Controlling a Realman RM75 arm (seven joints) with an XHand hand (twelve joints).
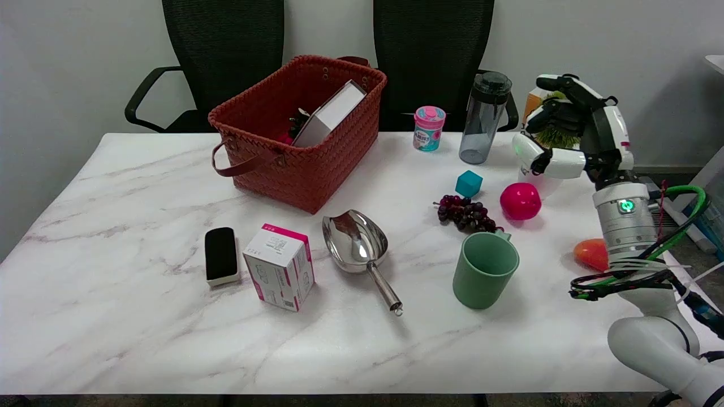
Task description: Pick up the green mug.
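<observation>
- Nearest the camera, the right arm rises from the lower right corner; the marble table in front of it carries everything else.
- Standing upright and empty on the right half of the table, the green mug is untouched, its handle seemingly on the far side, just in front of the dark grapes.
- Left of the mug lie a metal scoop, a pink-and-white box whose print is too small to read, and a black eraser block.
- Farther back sit a pink ball and a teal cube.
- Well above and beyond the mug, the right hand hangs in the air, fingers apart and loosely curved, holding nothing.
- Judged from this, the pick has not begun: reaching down, grasping and lifting all remain.
- At the far edge stand a woven red basket, a grey bottle and a small pink-lidded tub with an illegible label.
</observation>
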